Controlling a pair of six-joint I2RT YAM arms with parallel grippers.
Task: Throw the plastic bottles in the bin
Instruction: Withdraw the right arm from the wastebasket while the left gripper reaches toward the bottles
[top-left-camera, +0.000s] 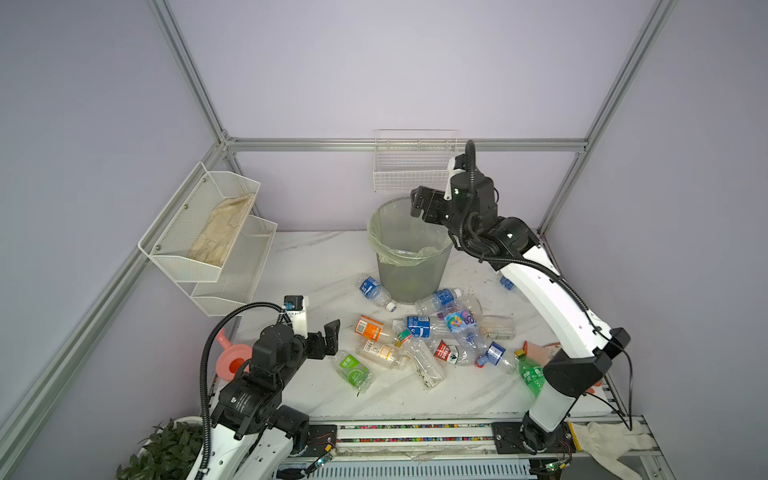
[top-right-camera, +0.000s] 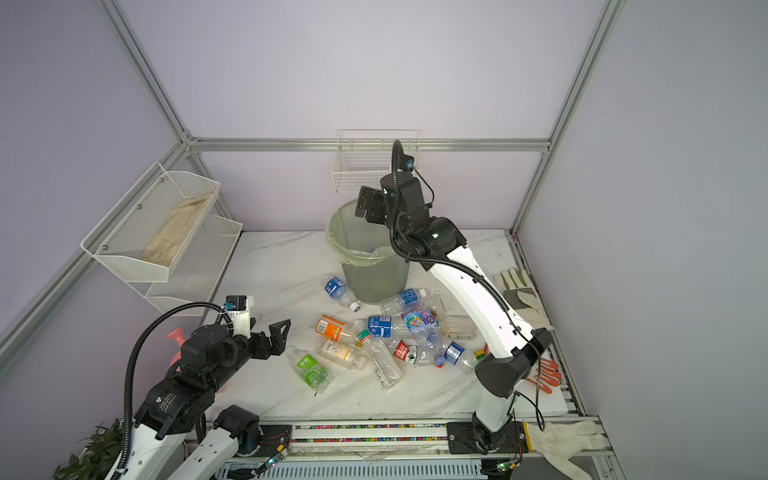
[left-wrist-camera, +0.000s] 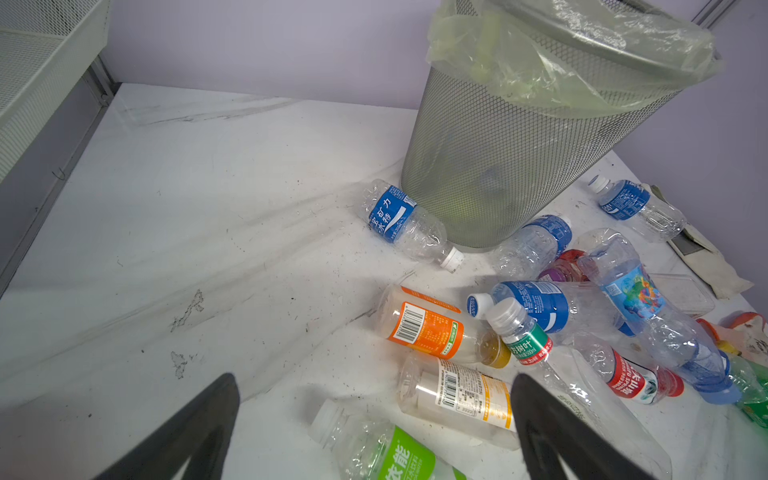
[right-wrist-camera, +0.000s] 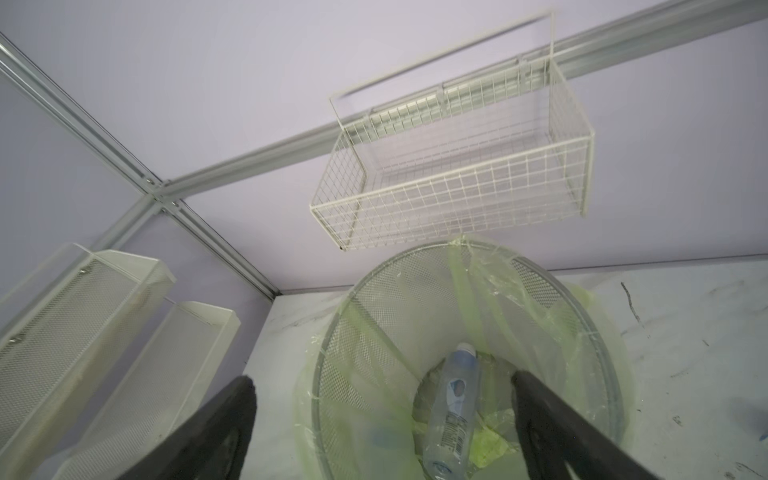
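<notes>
The bin (top-left-camera: 415, 270) is a grey wire-mesh basket with a pale green liner, standing at the back middle of the marble table in both top views (top-right-camera: 374, 274). My right gripper (top-left-camera: 417, 204) hangs open over its rim (right-wrist-camera: 357, 291), holding nothing. One clear bottle (right-wrist-camera: 455, 399) lies inside, below the open jaws. Several plastic bottles (top-left-camera: 432, 332) lie scattered in front of the bin. My left gripper (top-left-camera: 328, 338) is open well above the table, just left of a green-labelled bottle (left-wrist-camera: 386, 453). A green-tinted bottle (top-left-camera: 532, 374) lies by the right arm.
A white wire wall basket (top-left-camera: 415, 166) hangs behind the bin. A white two-tier mesh rack (top-left-camera: 216, 232) holding a tan cloth is on the left wall. A pink watering can (top-left-camera: 232, 357) sits behind the left arm. Gloves (top-right-camera: 519, 291) lie at the table's right edge.
</notes>
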